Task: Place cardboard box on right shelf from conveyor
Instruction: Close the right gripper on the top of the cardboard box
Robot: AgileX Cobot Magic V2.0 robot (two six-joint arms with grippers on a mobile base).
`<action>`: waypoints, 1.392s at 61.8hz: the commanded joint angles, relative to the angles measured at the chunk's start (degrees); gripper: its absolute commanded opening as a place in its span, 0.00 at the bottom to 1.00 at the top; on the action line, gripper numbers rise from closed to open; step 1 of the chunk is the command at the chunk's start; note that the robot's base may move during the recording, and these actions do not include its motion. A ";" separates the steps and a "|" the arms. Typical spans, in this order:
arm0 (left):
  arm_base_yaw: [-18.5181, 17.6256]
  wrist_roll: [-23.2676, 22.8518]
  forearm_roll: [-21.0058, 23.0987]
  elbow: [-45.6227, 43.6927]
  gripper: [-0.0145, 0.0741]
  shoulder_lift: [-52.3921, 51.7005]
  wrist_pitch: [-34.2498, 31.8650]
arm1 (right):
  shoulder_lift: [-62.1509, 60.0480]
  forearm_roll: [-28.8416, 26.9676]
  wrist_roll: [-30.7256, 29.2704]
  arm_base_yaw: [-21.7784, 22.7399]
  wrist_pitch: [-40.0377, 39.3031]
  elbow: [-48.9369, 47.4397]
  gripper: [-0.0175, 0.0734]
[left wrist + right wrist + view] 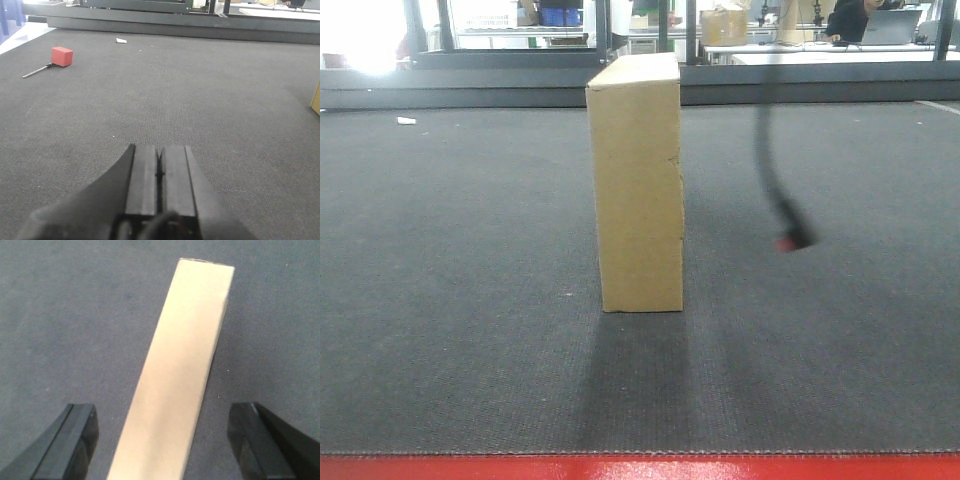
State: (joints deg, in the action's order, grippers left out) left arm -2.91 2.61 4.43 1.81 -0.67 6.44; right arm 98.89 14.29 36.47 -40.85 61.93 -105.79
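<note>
The cardboard box [635, 180] stands upright, tall and narrow, in the middle of the dark-grey conveyor [460, 300]. In the right wrist view I look down on the box's narrow top face [185, 365]. My right gripper [163, 412] is open above it, one finger on each side, both clear of the cardboard. My left gripper [160, 167] is shut with nothing in it, low over the belt [200, 90]. A sliver of the box [316, 100] shows at that view's right edge. The right shelf is out of view.
A red block on a thin metal rod [62, 56] and a white scrap [121, 40] lie far left on the belt. A blurred dark cable with a red tip [788, 235] hangs right of the box. A red strip [640, 468] edges the belt's near side.
</note>
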 commanded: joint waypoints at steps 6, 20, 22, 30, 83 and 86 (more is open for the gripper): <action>0.09 0.02 0.34 0.55 0.03 -0.85 -5.10 | 2.85 9.90 5.09 -2.01 1.96 -6.29 0.88; 0.09 0.02 0.34 0.55 0.03 -0.85 -5.10 | 6.23 12.15 9.32 -2.37 2.89 -6.99 0.88; 0.09 0.02 0.34 0.55 0.03 -0.85 -5.10 | 6.60 12.15 9.59 -2.37 2.52 -6.99 0.88; 0.09 0.02 0.34 0.55 0.03 -0.85 -5.10 | 7.23 12.15 9.96 -2.27 0.83 -6.99 0.88; 0.09 0.02 0.34 0.55 0.03 -0.85 -5.10 | 12.95 5.22 9.62 1.38 -0.10 -6.99 0.51; 0.09 0.02 0.34 0.55 0.03 -0.85 -5.10 | 12.43 4.83 8.37 1.76 -0.45 -6.99 0.44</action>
State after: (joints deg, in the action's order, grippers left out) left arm -2.91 2.61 4.43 1.81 -0.67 6.44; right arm 115.03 18.64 46.22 -39.99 64.48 -110.95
